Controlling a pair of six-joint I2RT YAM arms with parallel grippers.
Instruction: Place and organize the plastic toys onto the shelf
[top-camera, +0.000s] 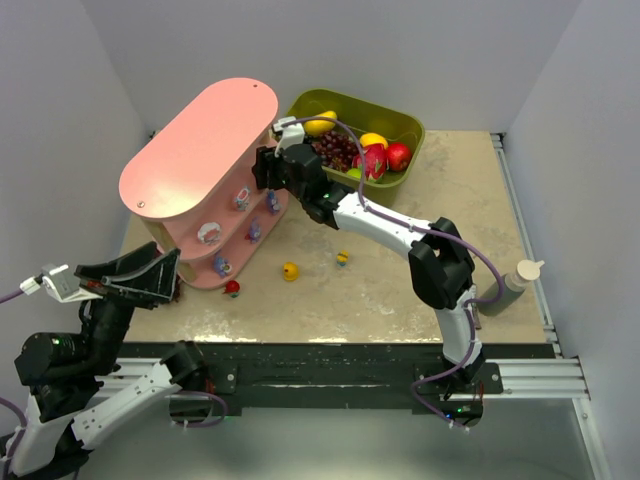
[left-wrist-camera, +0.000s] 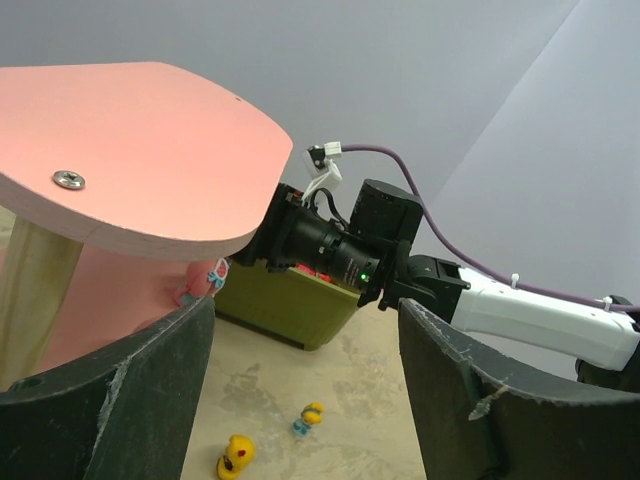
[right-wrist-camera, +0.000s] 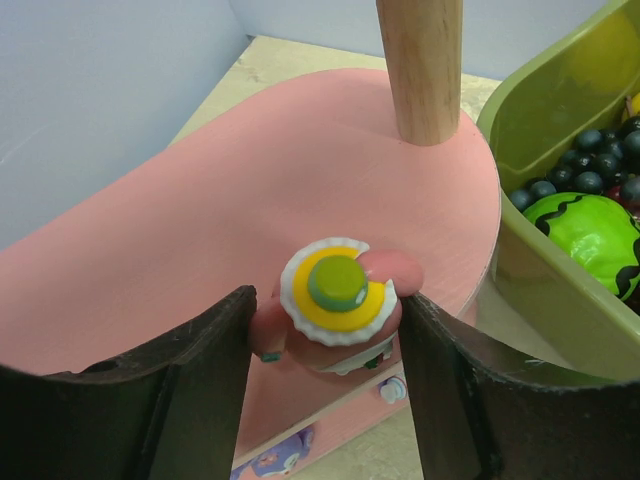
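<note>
The left hand (top-camera: 160, 276) hangs over the near left corner of the counter (top-camera: 420, 215). Its two fingers are spread wide and nothing is between them.

Just beyond it, along the left edge and reaching to the far left corner, stands the pink shelf (top-camera: 195, 150), whose broad top board is bare. Small plastic toys sit on the boards below: two side by side higher up (top-camera: 241, 199) (top-camera: 272, 201), two more under those (top-camera: 210, 232) (top-camera: 254, 230), and one at the lowest edge (top-camera: 221, 265).

On the counter in front of the shelf, a red toy (top-camera: 232, 288) lies just beside the base. A yellow duck (top-camera: 290, 271) sits a little to its right, and a small yellow and blue toy (top-camera: 343, 258) lies further right, apart from the duck.

The right hand (top-camera: 262, 172) reaches in under the top board at the shelf's right end. In the wrist view its fingers are open on both sides of a pink toy (right-wrist-camera: 338, 290) with a white scalloped cap, a yellow ring and a green knob. The toy is over the pink middle board, in front of a wooden post (right-wrist-camera: 420, 65). Whether it touches the board, I cannot tell.

An olive-green bin (top-camera: 405, 125) sits at the far edge right of the shelf, holding dark grapes (top-camera: 335, 150), red fruit (top-camera: 398, 155) and a yellow fruit (top-camera: 320, 123). A grey bottle (top-camera: 515, 285) stands at the right edge.
</note>
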